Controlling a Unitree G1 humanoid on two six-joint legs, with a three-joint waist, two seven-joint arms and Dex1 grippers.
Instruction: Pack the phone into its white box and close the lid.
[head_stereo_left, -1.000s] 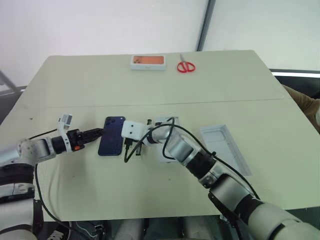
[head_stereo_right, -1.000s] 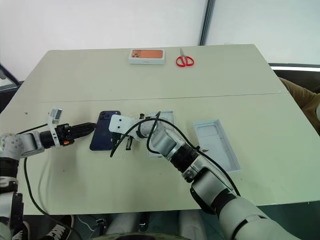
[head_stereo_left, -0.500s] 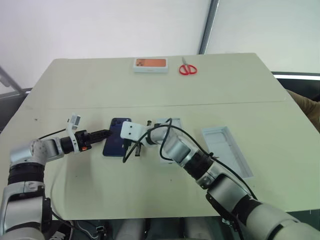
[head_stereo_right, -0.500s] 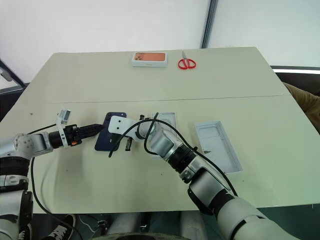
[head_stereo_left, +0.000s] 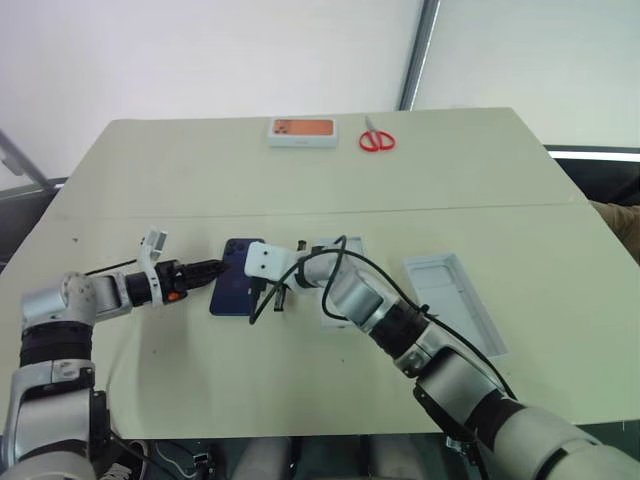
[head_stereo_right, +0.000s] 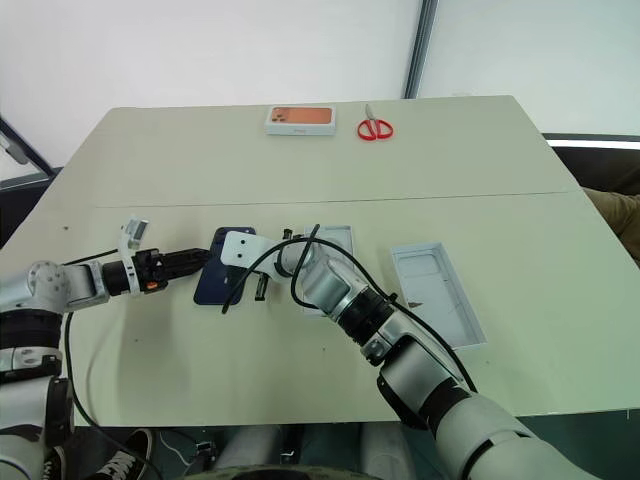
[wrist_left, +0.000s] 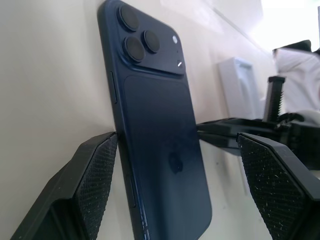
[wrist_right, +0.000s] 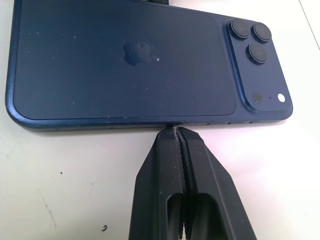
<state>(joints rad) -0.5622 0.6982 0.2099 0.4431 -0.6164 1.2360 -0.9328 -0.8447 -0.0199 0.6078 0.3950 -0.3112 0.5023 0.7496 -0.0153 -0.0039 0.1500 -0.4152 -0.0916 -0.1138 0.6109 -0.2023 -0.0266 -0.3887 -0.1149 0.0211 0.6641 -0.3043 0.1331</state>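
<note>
So the phone (head_stereo_left: 236, 290) is lying back-up on the beige table (head_stereo_left: 300, 190), a bit left of centre, camera cluster at the far end. The left gripper (head_stereo_left: 210, 269) has come in from the left side with its fingers (wrist_left: 95, 180) spread wide. In the left wrist view one pad sits right against the phone's long edge, while the other pad is out past the opposite edge with a gap, so it's straddling the phone, not squeezing it.

The right gripper (wrist_right: 175, 131) is on the other side, fingers pressed tight together with nothing between them, tips right at the phone's long edge. They look like they're touching the edge, but I honestly can't tell for sure from that angle.

The white box (head_stereo_right: 330, 243) sits just right of the phone, mostly hidden behind the right arm and its cable, so I can't really make out the tray inside. The lid (head_stereo_left: 452, 298) is further right again, lying open side up, well apart from the phone.

At the far edge of the table there's an orange-topped box (head_stereo_left: 300, 131), with red scissors (head_stereo_left: 377, 138) just beside it.
</note>
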